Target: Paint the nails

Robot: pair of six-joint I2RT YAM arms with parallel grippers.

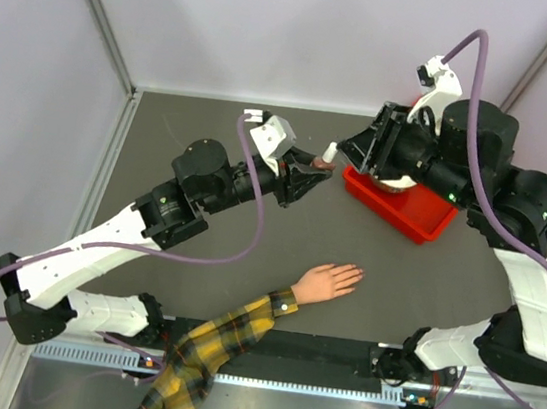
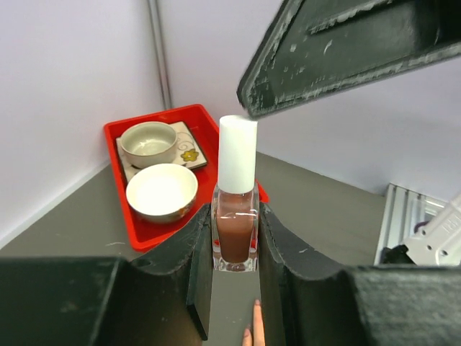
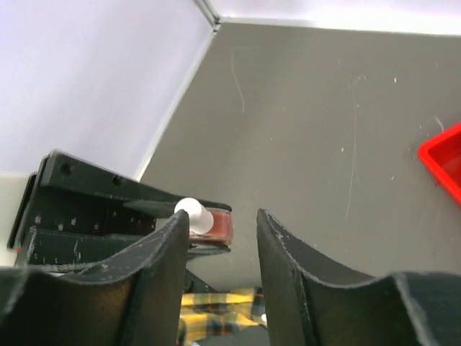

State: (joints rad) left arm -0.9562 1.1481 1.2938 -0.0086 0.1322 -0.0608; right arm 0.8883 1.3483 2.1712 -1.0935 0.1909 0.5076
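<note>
My left gripper (image 1: 313, 174) is shut on a small glass nail-polish bottle (image 2: 235, 234) of reddish-brown polish. It holds the bottle by its body, and the white cap (image 2: 238, 155) sticks out past the fingertips. My right gripper (image 1: 353, 154) is open just beside the cap. In the right wrist view the cap (image 3: 191, 212) sits by the left finger (image 3: 162, 249), with nothing between the jaws. The pale mannequin hand (image 1: 328, 281) lies flat on the table in a yellow plaid sleeve (image 1: 226, 334). Its nails (image 1: 357, 272) are too small to make out.
A red tray (image 1: 422, 224) sits at the back right under the right arm; in the left wrist view the tray (image 2: 115, 137) holds two cream bowls and a small square plate. White walls enclose the dark table on three sides.
</note>
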